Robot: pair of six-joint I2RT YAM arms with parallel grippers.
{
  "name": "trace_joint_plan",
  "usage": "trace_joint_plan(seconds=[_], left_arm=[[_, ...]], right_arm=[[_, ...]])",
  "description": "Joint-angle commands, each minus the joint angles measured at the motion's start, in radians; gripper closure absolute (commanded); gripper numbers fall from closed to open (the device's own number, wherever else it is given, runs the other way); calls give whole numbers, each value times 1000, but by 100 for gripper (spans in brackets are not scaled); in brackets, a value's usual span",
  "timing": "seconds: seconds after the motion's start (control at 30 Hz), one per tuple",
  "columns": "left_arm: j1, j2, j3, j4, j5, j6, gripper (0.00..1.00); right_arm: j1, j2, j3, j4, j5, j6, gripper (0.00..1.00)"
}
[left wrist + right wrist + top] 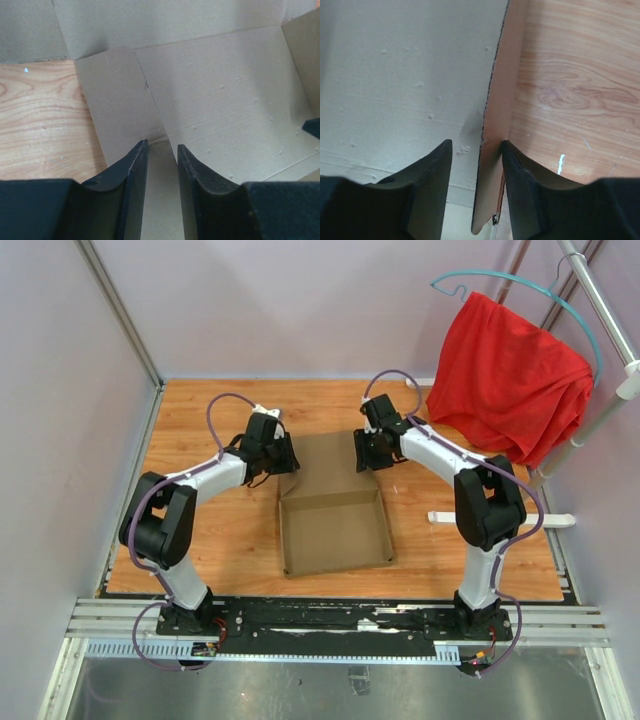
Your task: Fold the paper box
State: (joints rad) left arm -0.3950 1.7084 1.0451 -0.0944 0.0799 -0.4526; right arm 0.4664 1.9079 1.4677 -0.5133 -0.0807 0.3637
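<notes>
The paper box (335, 530) is plain brown cardboard in the middle of the wooden table, its near part raised into a shallow tray and a wide flap lying flat behind. My left gripper (281, 454) is at that flap's left edge. In the left wrist view its jaws (162, 144) stand apart over the cardboard (225, 100), holding nothing. My right gripper (367, 451) is at the flap's right edge. In the right wrist view its jaws (476, 142) are open around an upright side flap (501, 105), which touches only the right finger (520, 175).
A red cloth (510, 375) hangs on a teal hanger (520, 282) from a rack (600, 300) at the back right. A white bar (500, 518) lies on the table (220, 530) by the right arm. Walls close in on the left and at the back.
</notes>
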Motion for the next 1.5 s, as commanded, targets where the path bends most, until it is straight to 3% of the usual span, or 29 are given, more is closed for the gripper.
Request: trace_joint_plan(seconds=[0.0,0.8,1.47], left_arm=[[-12,-28,-28,12,33,3,66],[-12,-90,-14,-28,-3,28,66],[-20,-28,-19,12,82,24,66]], right_arm=[[38,-56,-61,64,-53,-15,51],[47,-101,-43,56,10,-14,51],[83,6,-22,80,-100,-4,51]])
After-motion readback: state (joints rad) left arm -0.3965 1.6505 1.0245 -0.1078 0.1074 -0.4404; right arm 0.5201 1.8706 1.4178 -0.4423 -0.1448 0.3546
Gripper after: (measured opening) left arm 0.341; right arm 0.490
